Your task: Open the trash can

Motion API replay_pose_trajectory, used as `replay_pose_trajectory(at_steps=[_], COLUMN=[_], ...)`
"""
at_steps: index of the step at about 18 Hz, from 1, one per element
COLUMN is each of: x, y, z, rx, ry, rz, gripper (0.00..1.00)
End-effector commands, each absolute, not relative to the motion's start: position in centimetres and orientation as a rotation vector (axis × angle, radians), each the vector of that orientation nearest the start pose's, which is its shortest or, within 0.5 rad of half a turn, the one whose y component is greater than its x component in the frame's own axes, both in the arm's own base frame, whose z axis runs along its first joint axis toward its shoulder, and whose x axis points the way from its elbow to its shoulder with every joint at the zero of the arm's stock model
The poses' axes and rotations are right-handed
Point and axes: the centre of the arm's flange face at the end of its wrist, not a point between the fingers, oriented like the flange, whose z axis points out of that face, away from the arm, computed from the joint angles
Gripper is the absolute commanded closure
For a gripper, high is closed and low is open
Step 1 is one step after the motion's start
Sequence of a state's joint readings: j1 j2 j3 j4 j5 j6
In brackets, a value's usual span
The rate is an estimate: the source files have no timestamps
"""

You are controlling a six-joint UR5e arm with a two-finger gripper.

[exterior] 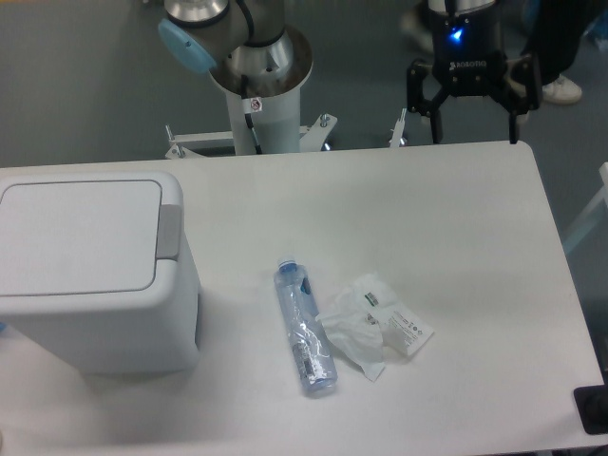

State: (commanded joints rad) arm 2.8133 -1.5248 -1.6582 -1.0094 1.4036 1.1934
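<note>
trash can [95,275], the large white boxy plastic bin with rounded corners, stood at the left edge of the white table [427,218], its flat rectangular lid [81,236] lying closed and its grey push tab [169,231] facing right. the black two-finger gripper [474,114] hung over the far right edge of the table, well apart from the bin, its jaws spread wide and holding nothing. a clear plastic bottle [304,328] and crumpled white wrappers [375,328] lay between, nearer the front. to do this well, the arm would probably cross behind that clutter, bring one fingertip squarely above the tab, and press straight down, since an off-centre push might slide the light bin instead.
</note>
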Motion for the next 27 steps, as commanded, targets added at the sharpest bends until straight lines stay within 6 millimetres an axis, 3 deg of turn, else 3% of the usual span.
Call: replay_pose_trajectory(at_steps=[6, 8, 9, 13, 17, 20, 27], x=[-42.9, -42.1, -41.4, -40.4, -36.8, -36.1, -30.9], y=[30.5, 31.4, 32.5, 33.8, 38.0, 39.4, 45.5], z=[53.7, 53.8, 53.9, 54.0, 53.4, 53.0, 51.2], rx=[-2.74, -2.726, -2.71, -2.63, -2.575, -2.507, -2.441], ry=[-0.009, -0.054, -0.09, -0.402, -0.524, -0.74, -0.899], rz=[0.606, 0.586, 0.563, 0.465, 0.341, 0.248, 0.076], gripper=[0.0, 0.0, 0.0, 0.0, 0.0, 0.0, 0.0])
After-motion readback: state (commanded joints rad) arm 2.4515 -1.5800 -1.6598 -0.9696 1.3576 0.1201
